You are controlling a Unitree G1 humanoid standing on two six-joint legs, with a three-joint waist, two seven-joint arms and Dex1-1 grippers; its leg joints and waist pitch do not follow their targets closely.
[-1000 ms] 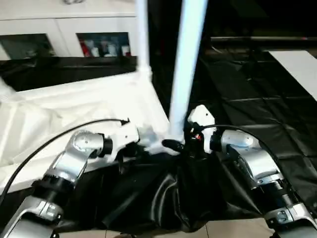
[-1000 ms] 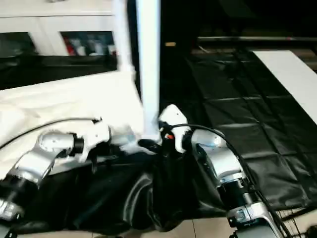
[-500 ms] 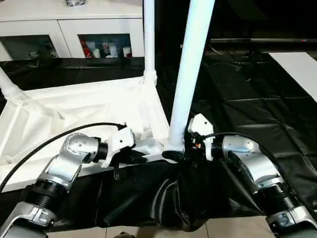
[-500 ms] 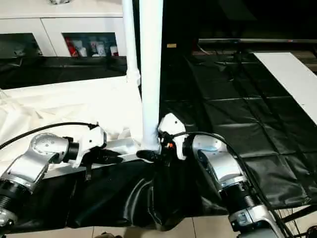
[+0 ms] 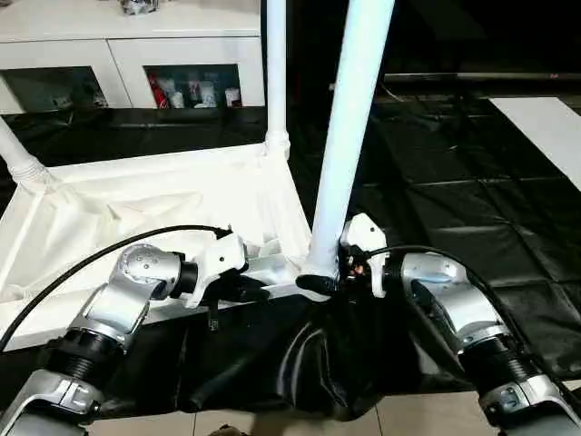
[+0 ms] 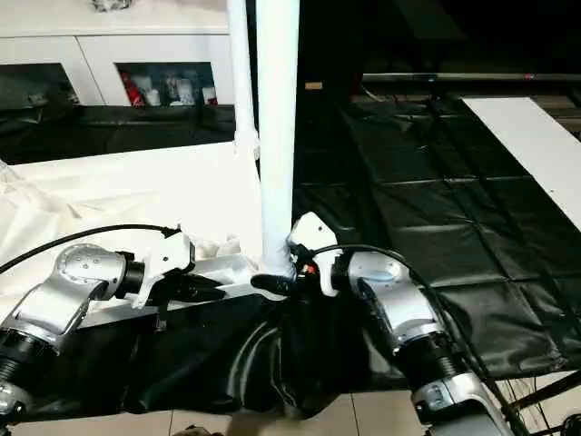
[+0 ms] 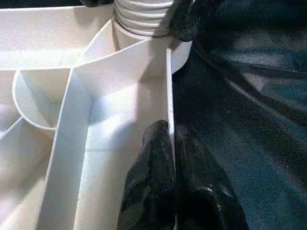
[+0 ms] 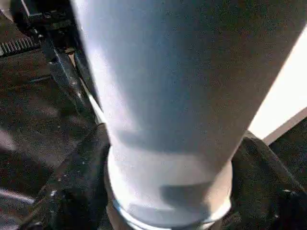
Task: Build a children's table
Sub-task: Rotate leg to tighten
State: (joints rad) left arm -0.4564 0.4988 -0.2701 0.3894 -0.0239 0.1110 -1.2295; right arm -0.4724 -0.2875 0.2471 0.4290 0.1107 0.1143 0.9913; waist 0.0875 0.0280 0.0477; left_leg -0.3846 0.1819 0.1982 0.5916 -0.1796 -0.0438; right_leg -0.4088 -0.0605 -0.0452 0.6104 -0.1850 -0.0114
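From the head views the children's table (image 5: 172, 204) is seen lying upside down on the black-sheeted table (image 5: 454, 200), its ribbed underside facing up and its near rim hanging at the sheeted table's front edge. A near leg (image 5: 349, 136) rises from the near right corner socket, a far leg (image 5: 275, 73) from the far right corner, and the base of a third leg (image 5: 23, 163) is seen at the far left corner. The left wrist view adds what the head views lack: the two black fingers (image 7: 153, 191) of the left gripper (image 7: 171, 143) are pressed onto the thin upright rim wall, one on each side, just short of the corner socket where the near leg's ribbed end (image 7: 141, 17) is seated. In the right wrist view the fingers (image 8: 76, 191) of the right gripper (image 8: 168, 191) are spread around the thick base of that leg, one on either side and close against it. In the head views the right gripper (image 5: 318, 283) is found at the foot of the near leg, at the corner, with the left gripper (image 5: 250, 292) just beside it along the rim. Behind the sheeted table a white glass-door cabinet (image 5: 127, 54) stands, and a white panel (image 5: 549, 123) lies at the far right; pale floor tiles (image 5: 399, 422) are visible below the front edge.
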